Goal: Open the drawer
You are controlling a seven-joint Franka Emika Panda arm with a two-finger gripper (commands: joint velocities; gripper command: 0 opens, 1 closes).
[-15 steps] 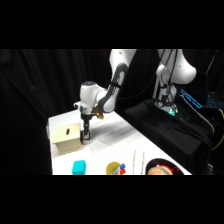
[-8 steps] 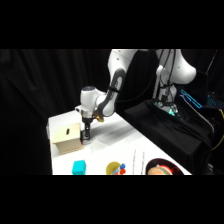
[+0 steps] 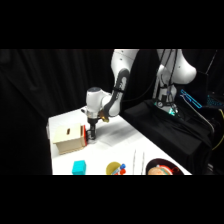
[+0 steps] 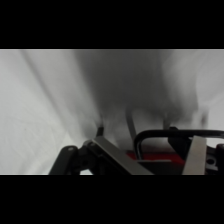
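Side view shows the arm (image 3: 118, 85) reaching down over the white table (image 3: 120, 145), with the gripper (image 3: 92, 134) low, just beside the right end of the tan cabinet (image 3: 69, 138). The drawer itself I can tell apart from the cabinet by its red front. A teal cube (image 3: 79, 167) lies near the front edge. In the wrist view a black loop handle (image 4: 172, 140) is close to the linkage. The gripper's state I cannot tell.
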